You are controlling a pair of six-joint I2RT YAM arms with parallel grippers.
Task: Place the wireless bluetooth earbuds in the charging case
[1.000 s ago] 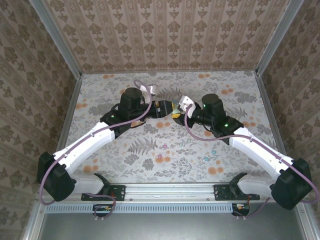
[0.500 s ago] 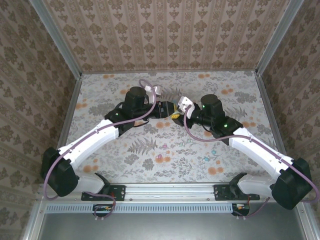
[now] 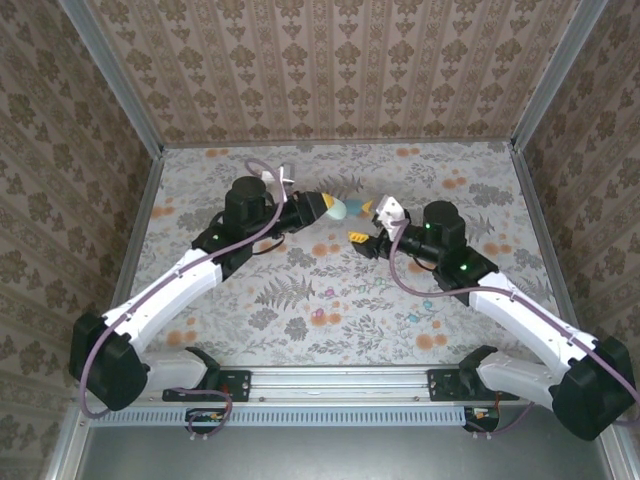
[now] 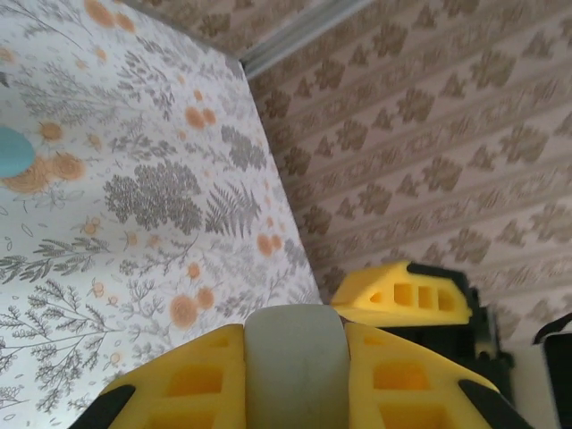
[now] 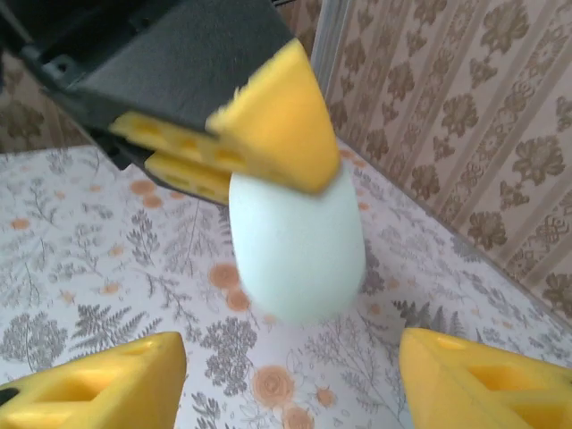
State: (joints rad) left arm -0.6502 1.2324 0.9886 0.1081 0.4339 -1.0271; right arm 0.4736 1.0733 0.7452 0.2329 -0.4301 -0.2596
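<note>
My left gripper [image 3: 322, 207] [image 4: 295, 380] is shut on a pale mint, pebble-shaped charging case [image 3: 338, 208] [image 4: 295, 344] and holds it above the cloth at centre back. The lid looks closed. In the right wrist view the case [image 5: 297, 246] hangs from the left gripper's yellow fingers [image 5: 268, 121]. My right gripper [image 3: 364, 234] [image 5: 295, 375] stands open just right of the case, not touching it. A tiny pink dot [image 3: 328, 293] on the cloth may be one of the earbuds; it is too small to tell.
The floral cloth [image 3: 300, 320] covers the whole table, with patterned walls [image 3: 340, 70] on three sides. A cyan rounded thing [image 4: 12, 150] lies on the cloth, cut off by the left edge of the left wrist view. The right gripper's yellow finger [image 4: 407, 295] is close beside the held case.
The left gripper has shut on the case and drawn back to the left with it. The right gripper has opened, let the case go, and moved slightly to the right.
</note>
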